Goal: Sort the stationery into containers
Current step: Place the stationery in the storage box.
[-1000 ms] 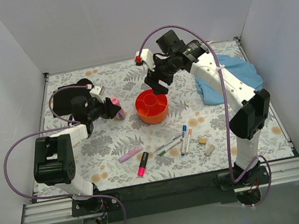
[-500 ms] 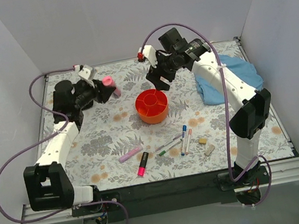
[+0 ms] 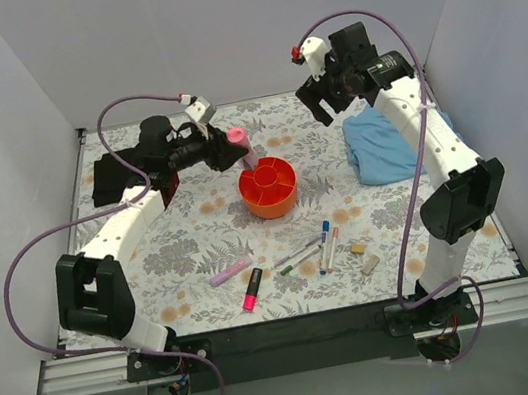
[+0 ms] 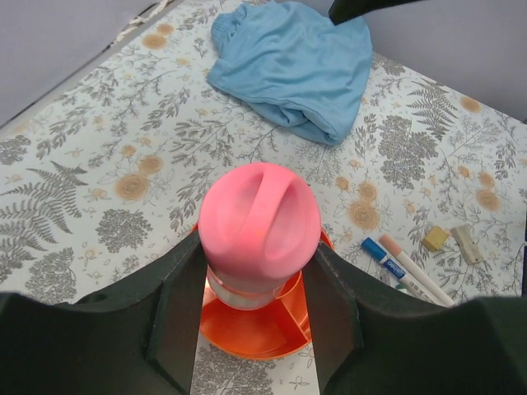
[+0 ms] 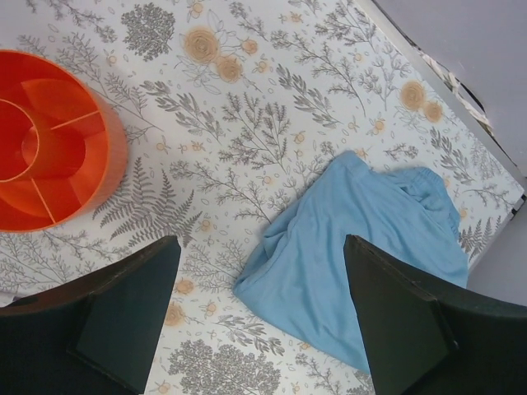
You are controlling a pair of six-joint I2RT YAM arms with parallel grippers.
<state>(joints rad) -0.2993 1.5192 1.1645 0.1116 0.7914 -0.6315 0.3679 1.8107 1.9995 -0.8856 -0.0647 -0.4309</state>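
Pink bottle cap-up over far rim of orange divided tray; pens, highlighter, marker, erasers loose nearer.

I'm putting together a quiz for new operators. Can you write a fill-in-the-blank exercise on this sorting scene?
1. The left gripper is shut on the pink ____.
2. The right gripper is open and holds ____.
3. The round tray with dividers is ____ in colour.
4. Beside the pens lie ____ beige erasers.
Missing words: bottle; nothing; orange; two.
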